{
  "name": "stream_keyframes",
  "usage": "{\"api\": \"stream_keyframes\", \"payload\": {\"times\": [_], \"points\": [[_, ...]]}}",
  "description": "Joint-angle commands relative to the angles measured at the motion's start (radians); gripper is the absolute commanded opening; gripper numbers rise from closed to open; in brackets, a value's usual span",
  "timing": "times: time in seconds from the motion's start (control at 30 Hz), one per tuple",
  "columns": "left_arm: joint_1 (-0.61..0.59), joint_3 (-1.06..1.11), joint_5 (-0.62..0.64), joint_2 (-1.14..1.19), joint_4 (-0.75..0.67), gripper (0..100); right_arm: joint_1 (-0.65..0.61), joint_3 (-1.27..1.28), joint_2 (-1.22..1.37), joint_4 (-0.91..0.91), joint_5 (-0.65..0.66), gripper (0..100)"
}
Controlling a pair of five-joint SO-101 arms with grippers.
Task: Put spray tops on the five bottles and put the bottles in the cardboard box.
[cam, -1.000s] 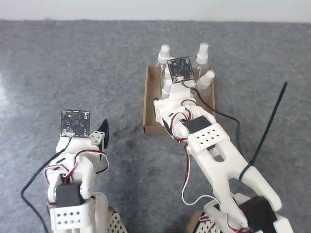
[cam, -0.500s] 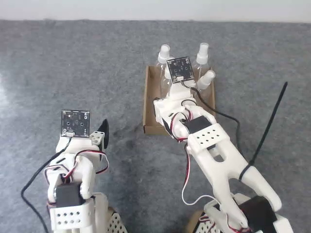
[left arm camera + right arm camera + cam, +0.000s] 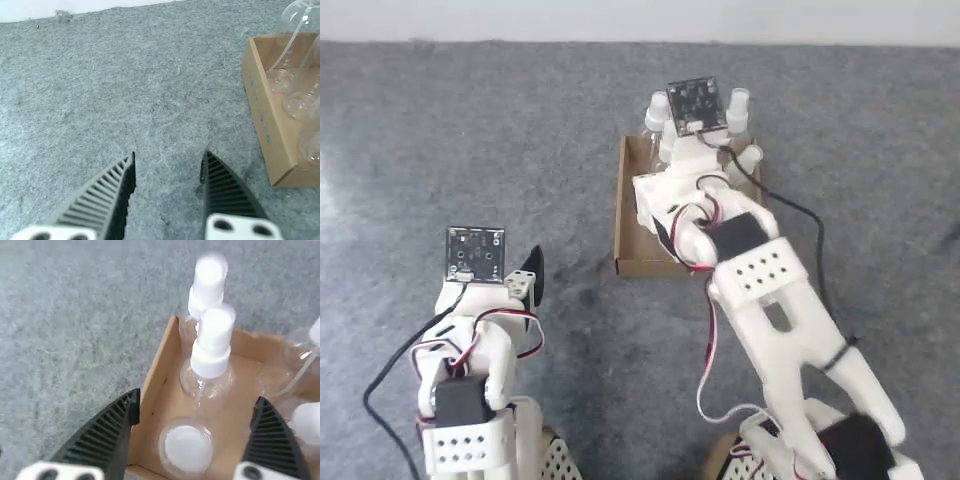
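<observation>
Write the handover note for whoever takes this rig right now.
The left gripper is open and empty over the grey carpet, beside the cardboard box.
The right gripper is open and empty above the box.
Five bottles are in the box, each with a white spray top, by the right wrist view's count.
Done, it seems: capping and boxing.
Left: confirm the tops sit tight, which cannot be judged here, and back the right arm off.

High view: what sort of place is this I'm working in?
Probably a robot test bench: a grey felt-like mat as work surface, a pale wall behind, and a cardboard box holding spray bottles.
</observation>
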Motion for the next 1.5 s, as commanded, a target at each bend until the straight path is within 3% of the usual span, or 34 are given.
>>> {"api": "stream_keyframes", "payload": {"times": [0.0,0.1,0.27,0.37,0.5,0.7,0.9,1.07,1.47], "points": [[-0.009,-0.007,-0.003,-0.018,-0.035,19,0.001,-0.075,-0.159,0.097,0.029,29.9],[-0.009,-0.013,-0.003,-0.018,-0.037,19,0.001,-0.032,-0.275,0.203,0.095,24.7],[-0.011,-0.015,-0.003,-0.018,-0.037,19,0.036,0.219,-0.483,0.245,0.213,0.6],[-0.011,-0.013,0.012,-0.018,-0.034,19,0.111,0.408,-0.616,0.246,0.276,3.8],[-0.080,-0.010,0.115,-0.020,-0.051,19,0.222,0.620,-0.812,0.248,0.299,0.4],[-0.095,0.050,0.114,-0.020,-0.064,19,0.329,0.893,-1.136,0.252,0.301,0.9],[-0.095,0.091,0.115,-0.020,-0.066,19,0.415,0.977,-1.406,0.364,0.353,0.9],[-0.095,0.136,0.115,-0.020,-0.103,19,0.433,1.097,-1.406,0.375,0.468,0.9],[-0.097,0.232,0.115,-0.020,-0.146,19,0.453,1.218,-1.412,0.406,0.483,0.9]]}}
